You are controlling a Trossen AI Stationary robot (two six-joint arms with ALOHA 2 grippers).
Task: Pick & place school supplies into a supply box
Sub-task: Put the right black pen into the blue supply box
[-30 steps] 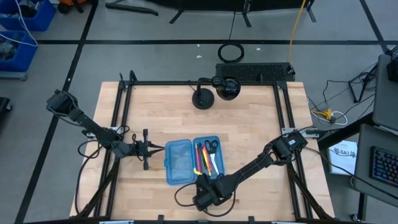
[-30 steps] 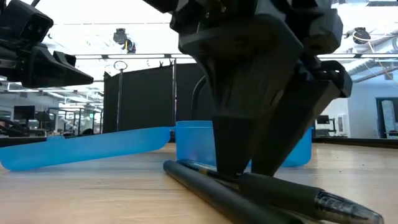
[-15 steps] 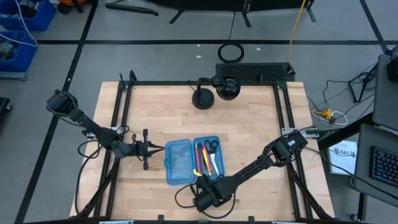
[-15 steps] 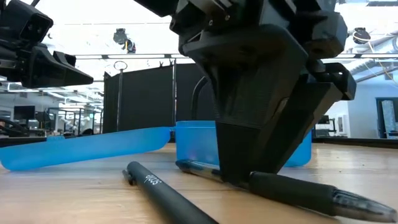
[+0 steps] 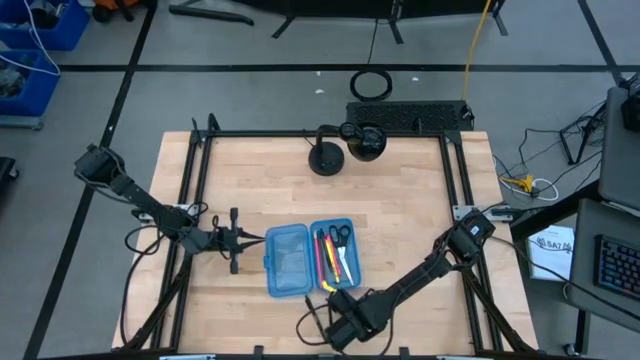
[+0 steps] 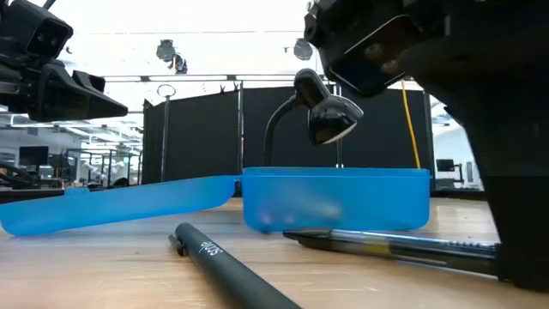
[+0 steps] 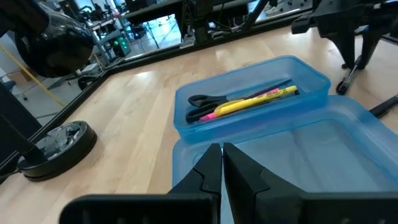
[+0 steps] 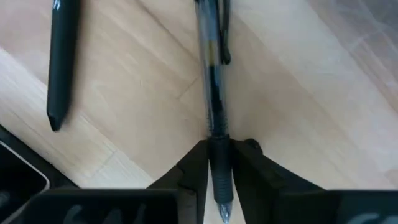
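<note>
The blue supply box (image 5: 308,258) lies open on the table. Its right half (image 7: 249,93) holds black-handled scissors (image 7: 202,101), a yellow pen (image 7: 264,98) and a pink one; its left half (image 5: 287,260) is empty. My right gripper (image 5: 340,322) is near the table's near edge, in front of the box, shut on a clear-barrelled pen (image 8: 211,74). A black pen (image 8: 63,59) lies flat on the wood beside it (image 6: 232,270). My left gripper (image 7: 222,155) is shut at the left rim of the empty half. My right gripper pinches the clear pen between its two fingers (image 8: 193,165) at the dark grip section (image 8: 217,149) near the writing tip, coming from above with the fingers across it. The pen (image 6: 386,245) runs about level toward the box; whether it is clear of the table I cannot tell. My left gripper is at the empty half's rim (image 7: 186,146); whether it touches I cannot tell.
A black lamp base (image 5: 327,158) sits at the table's far edge; the lamp head (image 6: 330,116) shows beyond the box. A black frame rail (image 5: 195,200) borders the table. Bare wood lies between the box and the lamp.
My right gripper has drawn back toward the table's near edge and a little to the right, closing on the clear pen. The black pen, first under the gripper beside the clear pen, has moved off to the left and now lies apart.
</note>
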